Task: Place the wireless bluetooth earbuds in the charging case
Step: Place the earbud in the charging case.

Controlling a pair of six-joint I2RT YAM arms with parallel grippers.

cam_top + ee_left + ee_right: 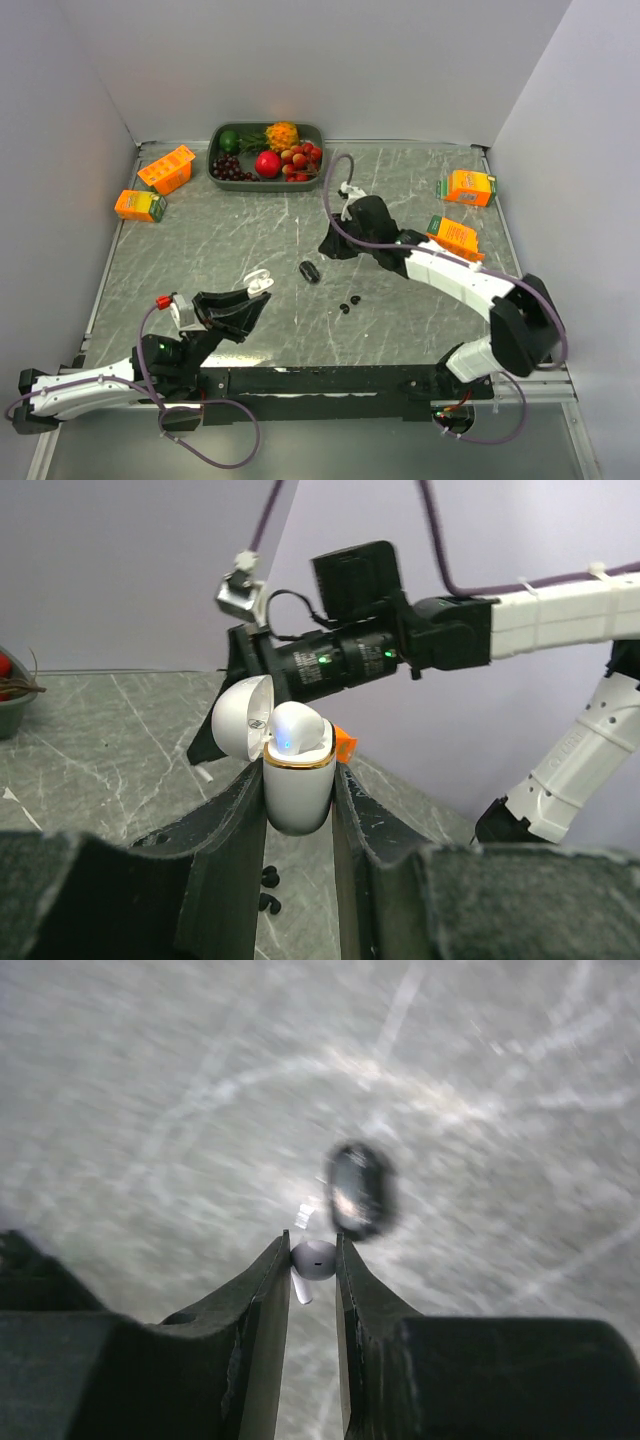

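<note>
Start at the left. Your left gripper [256, 291], at about 7 o'clock on the table [200, 260], has its fingers [225, 825] pressed against both flanks of the charging case [297, 798]. It holds the case upright, with the lid tipped back toward 10 o'clock in the left wrist view. 1 seated bud [298, 730], white with a blue light glowing on it, appears to sit in the mouth of the case. I judge the task about half done (I cannot see into the 2nd well from here).

Moving right from the case, a dark oval piece [310, 271] lies on the table at roughly 3 o'clock from it. 2 small black buds [350, 303] lie a little farther out at about 4 o'clock, close together and apart from both grippers. I cannot tell whether any of these dark pieces belong in this case.

Farther right, at about 2 o'clock from the case, your right gripper [312, 1246] pinches a white earbud [316, 1259] between its fingertips. The stem points toward 7 o'clock in the right wrist view. The earbud appears to be clear of the table, with the oval piece blurred below it at 1 o'clock.

What is left, as I read it, is to carry that earbud across to the open case, line its stem up with the free well and seat it. The 2 grippers are well apart, so that transfer has not begun to close.
</note>
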